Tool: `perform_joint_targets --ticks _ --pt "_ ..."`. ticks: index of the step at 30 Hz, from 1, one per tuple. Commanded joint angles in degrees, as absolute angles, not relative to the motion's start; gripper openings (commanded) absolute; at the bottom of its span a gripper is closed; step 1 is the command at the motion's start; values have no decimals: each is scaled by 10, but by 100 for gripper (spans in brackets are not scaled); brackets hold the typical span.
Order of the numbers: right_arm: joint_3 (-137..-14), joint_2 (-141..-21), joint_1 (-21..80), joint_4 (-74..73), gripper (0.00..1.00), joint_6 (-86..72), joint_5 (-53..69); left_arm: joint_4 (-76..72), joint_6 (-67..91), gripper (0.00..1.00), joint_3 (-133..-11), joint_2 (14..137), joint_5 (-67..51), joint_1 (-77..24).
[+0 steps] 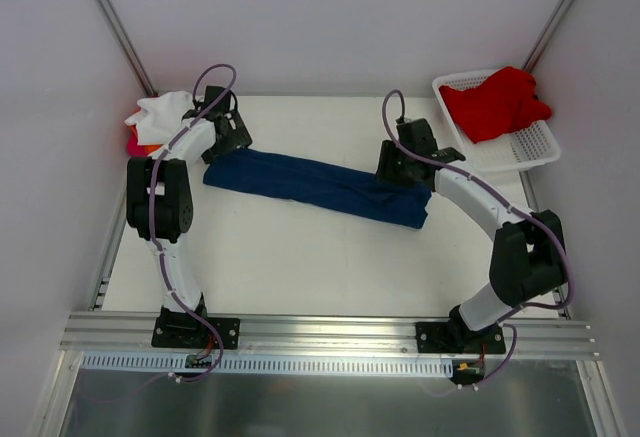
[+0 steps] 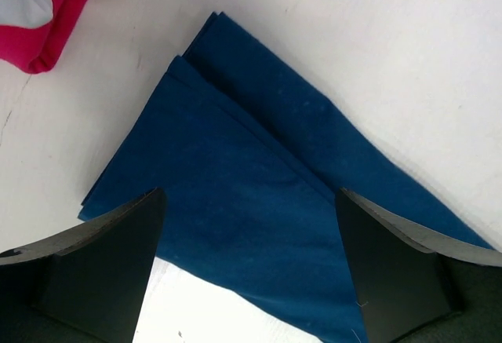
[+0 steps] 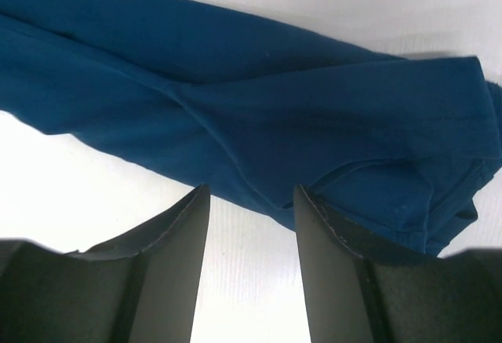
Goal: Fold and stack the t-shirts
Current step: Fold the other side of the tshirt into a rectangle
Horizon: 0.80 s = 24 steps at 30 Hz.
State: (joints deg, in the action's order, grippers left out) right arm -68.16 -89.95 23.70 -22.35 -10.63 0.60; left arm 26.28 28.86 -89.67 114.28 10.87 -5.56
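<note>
Left arm [image 1: 160, 202], right arm [image 1: 480, 197]: white tubular links, black joint housings. Base plates [image 1: 195, 332]: black, bolted to aluminium rail [image 1: 330, 335]. Cables [image 1: 215, 69]: purple, one along each arm. Left gripper [image 2: 251, 202], right gripper [image 3: 251, 194]: matte black wedge-shaped fingers [image 2: 102, 264], lighter grey along inner edges.

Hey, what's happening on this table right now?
A fold is under way: a navy t-shirt lies as a long folded strip across the table. The left tool hangs open over its left end, the right tool open at its right end; neither grips it. A red t-shirt sits in the white basket.
</note>
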Motion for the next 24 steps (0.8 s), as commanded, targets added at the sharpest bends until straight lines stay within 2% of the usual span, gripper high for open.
perform_joint_targets --ticks 1,17,24 --pt "-668 -905 241 -207 50 -125 -13 267 273 90 -887 1109 105 -55" --pt "-606 -891 272 -179 47 -151 -26 267 276 90 -877 1114 103 -55" --pt "-606 -913 274 -162 38 -153 -21 267 273 90 -876 1107 108 -55"
